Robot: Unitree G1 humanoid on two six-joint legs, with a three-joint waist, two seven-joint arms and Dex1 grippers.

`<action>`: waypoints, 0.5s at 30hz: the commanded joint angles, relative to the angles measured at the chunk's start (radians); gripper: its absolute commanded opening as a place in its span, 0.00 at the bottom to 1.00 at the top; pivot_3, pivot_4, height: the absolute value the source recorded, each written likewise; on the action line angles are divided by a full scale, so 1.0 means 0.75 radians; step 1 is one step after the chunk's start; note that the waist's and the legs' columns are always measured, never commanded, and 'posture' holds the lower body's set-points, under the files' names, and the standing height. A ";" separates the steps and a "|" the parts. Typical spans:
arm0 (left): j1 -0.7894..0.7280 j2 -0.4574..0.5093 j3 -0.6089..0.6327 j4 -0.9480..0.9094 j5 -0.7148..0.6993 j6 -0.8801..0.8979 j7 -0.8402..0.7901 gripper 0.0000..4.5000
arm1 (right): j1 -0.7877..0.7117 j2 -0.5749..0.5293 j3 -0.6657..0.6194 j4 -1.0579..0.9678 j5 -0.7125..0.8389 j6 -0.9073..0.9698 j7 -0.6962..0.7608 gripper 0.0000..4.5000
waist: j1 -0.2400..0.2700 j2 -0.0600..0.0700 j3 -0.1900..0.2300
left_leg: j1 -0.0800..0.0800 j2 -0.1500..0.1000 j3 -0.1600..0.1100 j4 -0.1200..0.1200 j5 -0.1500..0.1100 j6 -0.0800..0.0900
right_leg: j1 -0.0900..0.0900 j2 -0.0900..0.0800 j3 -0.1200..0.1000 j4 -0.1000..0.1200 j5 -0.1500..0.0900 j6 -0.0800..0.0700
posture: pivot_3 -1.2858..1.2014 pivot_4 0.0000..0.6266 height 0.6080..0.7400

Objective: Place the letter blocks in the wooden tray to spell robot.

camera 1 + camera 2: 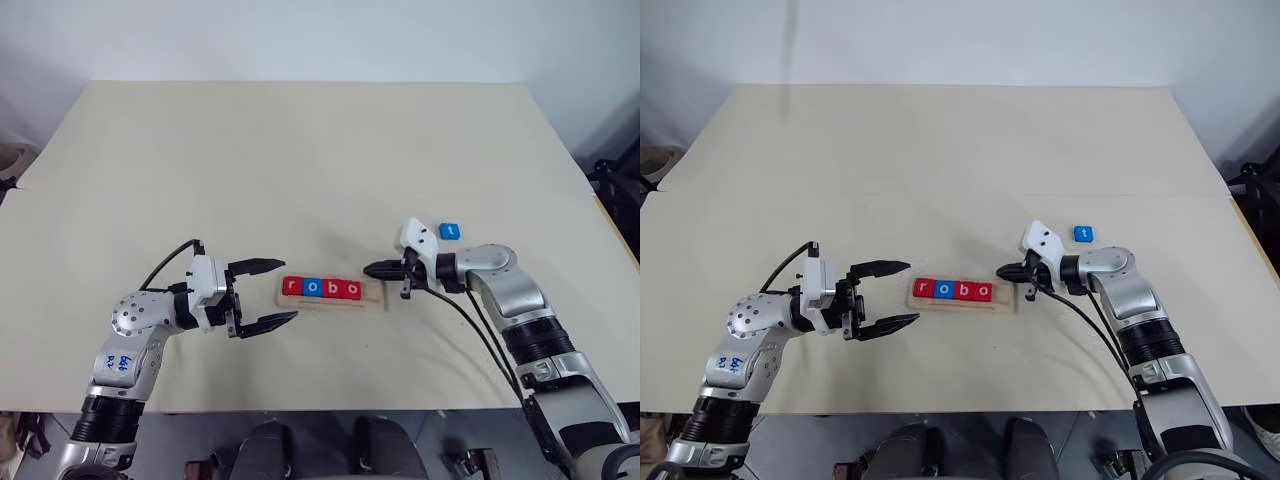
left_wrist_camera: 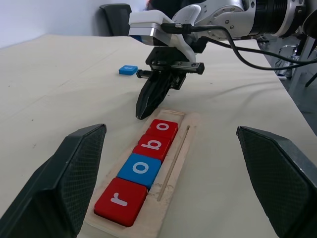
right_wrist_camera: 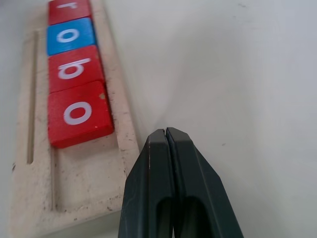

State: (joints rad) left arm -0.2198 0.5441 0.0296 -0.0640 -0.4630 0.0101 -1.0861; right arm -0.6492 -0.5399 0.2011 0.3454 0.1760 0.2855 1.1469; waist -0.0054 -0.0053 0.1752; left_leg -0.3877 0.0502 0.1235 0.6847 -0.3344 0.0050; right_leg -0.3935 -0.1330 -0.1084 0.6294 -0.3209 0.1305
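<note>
Lying flat on the tabletop (image 1: pixel 300 160): wooden tray (image 1: pixel 370 301), long axis running straight from the left fingers (image 1: pixel 266 294) toward the right fingers (image 1: pixel 380 270), between the two. Seated in its groove, four letter blocks (image 1: pixel 321 288) edge to edge: red r, blue o, red b, red o, filling the end nearer the left fingers. Bare wood at the end nearest the right fingers, one slot's worth. Hard to make out from the head views, plain in the right wrist view: a thin slit cut along the tray beside the row of tiles. Blue t block (image 1: pixel 449 231) flat on the tabletop, apart from the tray, beyond the right wrist. Left fingers spread wide, holding nothing, level, tips just short of the tray's r end. Right fingers pressed together, empty, tilted down, tips just beside the tray's bare end; touching or not, cannot tell.
</note>
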 commanded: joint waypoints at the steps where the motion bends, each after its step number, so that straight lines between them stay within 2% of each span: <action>1: 0.014 0.002 0.020 -0.045 -0.010 -0.010 0.005 1.00 | 0.011 -0.016 -0.022 -0.026 -0.008 -0.023 -0.007 0.01 | 0.000 0.000 0.000 | 0.000 0.000 0.000 0.000 0.000 0.000 | 0.000 0.000 0.000 0.000 0.000 0.000 | 0.52 0.24 1.00; 7: 0.003 -0.001 0.012 -0.034 -0.011 -0.010 -0.001 1.00 | 0.053 -0.062 -0.130 -0.102 0.056 -0.052 -0.012 0.01 | 0.004 0.000 0.000 | 0.000 0.000 0.000 0.000 0.000 0.000 | 0.000 0.000 0.000 0.000 0.000 0.000 | 0.52 0.24 1.00; 11: -0.010 -0.002 0.004 -0.013 -0.012 -0.012 -0.019 1.00 | 0.218 -0.154 -0.314 -0.318 0.204 0.059 -0.017 0.01 | 0.010 0.000 0.000 | -0.001 -0.001 0.000 0.000 0.000 0.000 | 0.000 -0.001 -0.001 -0.001 0.000 0.000 | 0.52 0.24 1.00; 14: -0.023 -0.004 0.000 0.005 -0.013 -0.013 -0.033 1.00 | 0.387 -0.201 -0.451 -0.478 0.281 0.119 -0.069 0.14 | 0.010 0.000 0.000 | -0.001 -0.001 0.000 0.000 0.000 0.000 | 0.000 -0.001 -0.001 -0.001 0.000 0.000 | 0.52 0.24 1.00; 15: -0.028 -0.006 -0.002 0.013 -0.013 -0.014 -0.040 1.00 | 0.456 -0.213 -0.495 -0.526 0.292 0.120 -0.091 0.21 | 0.011 0.000 0.000 | -0.001 -0.001 0.000 0.000 0.000 0.000 | 0.001 0.000 -0.001 -0.001 0.000 0.000 | 0.52 0.24 1.00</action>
State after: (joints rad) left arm -0.2323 0.5431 0.0213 -0.0575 -0.4640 0.0102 -1.1069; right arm -0.3331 -0.6853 -0.1183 0.0171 0.3574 0.3601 1.0971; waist 0.0030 -0.0053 0.1753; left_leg -0.3883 0.0497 0.1234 0.6847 -0.3344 0.0050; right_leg -0.3928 -0.1334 -0.1093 0.6285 -0.3209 0.1306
